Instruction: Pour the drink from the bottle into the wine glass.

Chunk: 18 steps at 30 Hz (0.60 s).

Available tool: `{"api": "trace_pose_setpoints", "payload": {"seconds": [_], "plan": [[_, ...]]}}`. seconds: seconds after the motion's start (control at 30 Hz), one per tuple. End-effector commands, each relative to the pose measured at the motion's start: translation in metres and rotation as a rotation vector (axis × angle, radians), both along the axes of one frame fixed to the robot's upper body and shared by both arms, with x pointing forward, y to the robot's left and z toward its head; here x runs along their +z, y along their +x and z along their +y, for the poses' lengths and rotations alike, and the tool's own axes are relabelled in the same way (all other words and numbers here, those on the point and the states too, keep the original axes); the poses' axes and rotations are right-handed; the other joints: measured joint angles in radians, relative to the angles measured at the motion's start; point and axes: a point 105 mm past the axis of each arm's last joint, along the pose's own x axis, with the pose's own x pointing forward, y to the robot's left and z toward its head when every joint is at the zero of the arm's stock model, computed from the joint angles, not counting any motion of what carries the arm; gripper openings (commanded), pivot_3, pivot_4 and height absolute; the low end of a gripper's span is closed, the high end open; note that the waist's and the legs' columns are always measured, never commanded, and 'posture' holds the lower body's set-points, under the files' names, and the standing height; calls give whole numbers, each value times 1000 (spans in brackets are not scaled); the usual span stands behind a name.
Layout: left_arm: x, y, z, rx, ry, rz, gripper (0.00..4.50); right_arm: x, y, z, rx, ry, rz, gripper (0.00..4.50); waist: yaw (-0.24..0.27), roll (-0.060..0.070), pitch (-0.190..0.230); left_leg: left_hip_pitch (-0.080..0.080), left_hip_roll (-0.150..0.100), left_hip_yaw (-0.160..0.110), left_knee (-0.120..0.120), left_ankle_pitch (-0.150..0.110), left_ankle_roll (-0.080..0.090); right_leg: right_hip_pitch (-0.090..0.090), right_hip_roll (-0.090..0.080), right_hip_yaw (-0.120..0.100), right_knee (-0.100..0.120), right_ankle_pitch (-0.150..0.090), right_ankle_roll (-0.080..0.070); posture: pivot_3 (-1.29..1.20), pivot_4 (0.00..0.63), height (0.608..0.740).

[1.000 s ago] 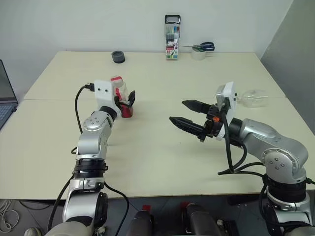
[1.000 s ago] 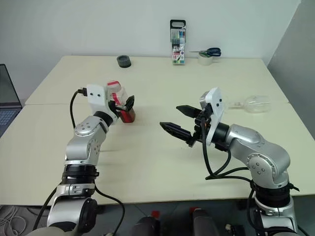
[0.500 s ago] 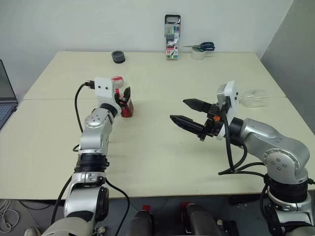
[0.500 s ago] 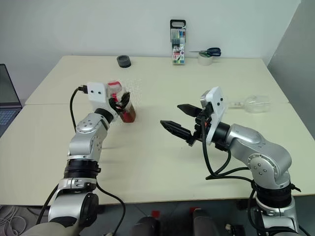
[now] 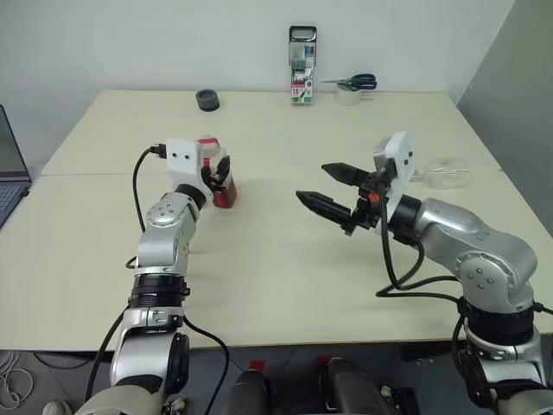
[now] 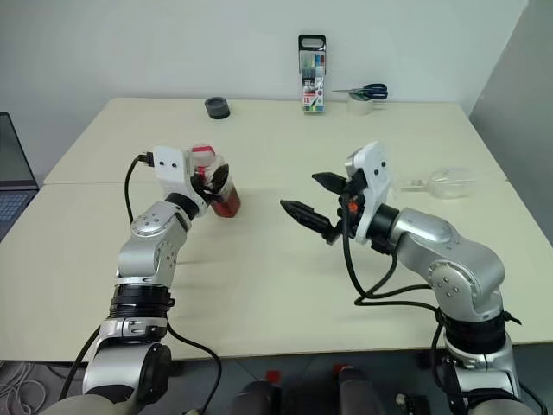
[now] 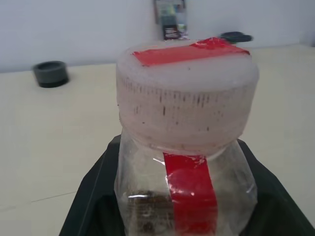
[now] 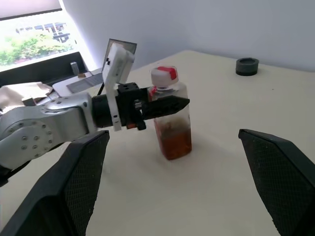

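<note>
Bottle (image 5: 218,177) is clamped upright in my left gripper (image 5: 219,173), cap on. My right gripper (image 5: 332,188) hangs wide open, empty. Next I uncap; the wine glass (image 5: 442,172) lies far right.

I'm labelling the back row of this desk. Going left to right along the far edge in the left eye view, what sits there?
Dark round tape roll → upright marker pack with black handle → blue-handled scissors resting on a pale tape roll.

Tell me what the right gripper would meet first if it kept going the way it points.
Probably the bottle, held upright by the left gripper; the right gripper, jaws open, aims roughly at it across bare table, though depth is uncertain.
</note>
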Motion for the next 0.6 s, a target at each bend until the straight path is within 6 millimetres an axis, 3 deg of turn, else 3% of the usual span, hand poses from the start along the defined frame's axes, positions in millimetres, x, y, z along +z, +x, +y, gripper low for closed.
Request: {"api": "trace_pose_setpoints", "payload": {"seconds": [0.03,0.33,0.47,0.6], "plan": [[39,-18,-54,-303,84,-116,1998,20,6,10,-22,24,-90,4500,0,0,0,0,0,0,0,0,0,0,0,0,0,0,0,0,150,740],[38,-53,-105,-651,197,-151,1998,15,12,21,-55,25,-96,4500,-7,0,0,-1,1,1,-2,0,0,-2,0,2,-1,0,0,0,150,740],[33,-64,-112,-727,221,-149,1998,16,12,20,-70,45,-92,4500,-7,0,0,-1,1,1,-1,0,0,-2,0,2,-1,0,0,0,150,740],[34,-62,-111,-722,214,-152,1998,13,10,21,-65,46,-86,4500,-6,0,0,-1,1,1,-1,0,0,-2,0,2,0,0,0,0,150,740]]}}
